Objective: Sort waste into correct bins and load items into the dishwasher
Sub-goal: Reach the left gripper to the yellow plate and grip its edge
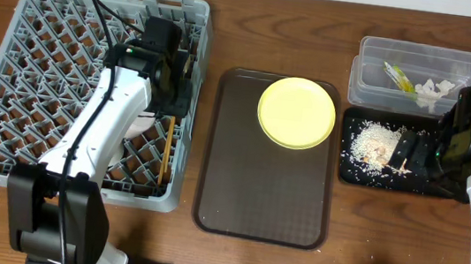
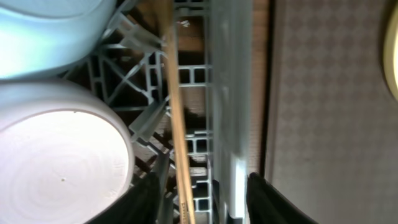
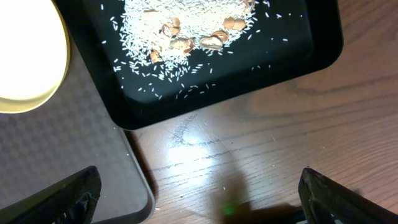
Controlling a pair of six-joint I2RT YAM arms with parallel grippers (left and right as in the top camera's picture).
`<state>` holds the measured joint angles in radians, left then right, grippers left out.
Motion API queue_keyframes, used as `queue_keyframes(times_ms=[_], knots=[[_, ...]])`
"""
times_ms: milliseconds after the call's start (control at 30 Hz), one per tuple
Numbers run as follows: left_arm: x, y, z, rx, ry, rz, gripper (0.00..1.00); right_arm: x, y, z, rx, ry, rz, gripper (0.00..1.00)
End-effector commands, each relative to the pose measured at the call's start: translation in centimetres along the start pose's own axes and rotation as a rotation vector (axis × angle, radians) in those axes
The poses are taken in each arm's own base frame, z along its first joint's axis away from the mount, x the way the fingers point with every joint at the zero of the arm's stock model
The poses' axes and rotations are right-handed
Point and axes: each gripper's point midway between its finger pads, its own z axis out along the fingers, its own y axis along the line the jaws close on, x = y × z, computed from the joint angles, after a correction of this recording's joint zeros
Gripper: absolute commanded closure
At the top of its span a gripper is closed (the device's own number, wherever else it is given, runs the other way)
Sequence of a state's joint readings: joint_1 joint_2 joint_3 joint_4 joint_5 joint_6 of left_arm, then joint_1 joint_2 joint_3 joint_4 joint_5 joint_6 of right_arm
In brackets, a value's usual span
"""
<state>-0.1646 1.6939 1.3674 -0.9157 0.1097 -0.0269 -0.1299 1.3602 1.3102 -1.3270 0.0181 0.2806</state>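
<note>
Seen from above, a wooden table holds a grey dish rack (image 1: 10, 80) on the left. The left gripper (image 2: 202, 180) hangs low over the rack's right edge with its fingers apart. The wooden chopsticks (image 2: 177, 143) lie in the rack between the fingers, unclamped. Left of them sit a light blue bowl (image 2: 50, 31) and a pale round dish (image 2: 62, 168), a bowl or a cup, hard to tell.

In the middle, a yellow plate (image 1: 297, 112) rests at the far end of a brown serving tray (image 1: 255, 196). On the right, a black tray (image 1: 364, 172) carries rice scraps (image 3: 180, 25). The right gripper (image 3: 199, 177) hovers near it, spread wide and empty. Behind it, a clear tub (image 1: 378, 55) holds a wrapper (image 1: 399, 77) and paper bits (image 1: 436, 88).
</note>
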Motion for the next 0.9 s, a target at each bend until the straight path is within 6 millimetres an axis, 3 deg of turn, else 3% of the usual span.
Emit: queue_keyframes(times_ms=[0,67,167,333,467,633,700,733,867], knots=[[-0.9,-2.4,-2.9,0.11,-0.09,0.034,0.43,-0.5,-0.1,-0.6,-0.005,-0.025,0.001,0.01],[-1.7,-5.4,-4.4,0.215,-0.16,0.093,0.38,-0.5,-0.1,-0.6,-0.006,-0.027,0.001,0.01],[-2.4,-8.9,-5.2,0.267,-0.222,0.198,0.35,-0.5,-0.1,-0.6,-0.006,-0.027,0.001,0.01],[-2.6,-15.4,-4.2,0.316,-0.279,0.398,0.33,-0.5,-0.1,-0.6,-0.006,-0.027,0.001,0.01],[-1.6,-20.6,-1.9,0.346,-0.288,0.574,0.31,-0.5,-0.1,-0.6,-0.005,-0.026,0.001,0.01],[1.3,-25.6,2.7,0.361,-0.237,0.79,0.3,-0.5,-0.1,-0.6,-0.005,-0.026,0.001,0.01],[2.0,-26.3,4.5,0.33,-0.218,0.826,0.3,-0.5,-0.1,-0.6,-0.005,-0.026,0.001,0.01],[2.4,-26.3,6.4,0.271,-0.2,0.844,0.3,-0.5,-0.1,-0.6,-0.005,-0.026,0.001,0.01],[3.5,-25.7,10.2,0.174,-0.143,0.908,0.3,-0.5,-0.1,-0.6,-0.005,-0.026,0.001,0.01]])
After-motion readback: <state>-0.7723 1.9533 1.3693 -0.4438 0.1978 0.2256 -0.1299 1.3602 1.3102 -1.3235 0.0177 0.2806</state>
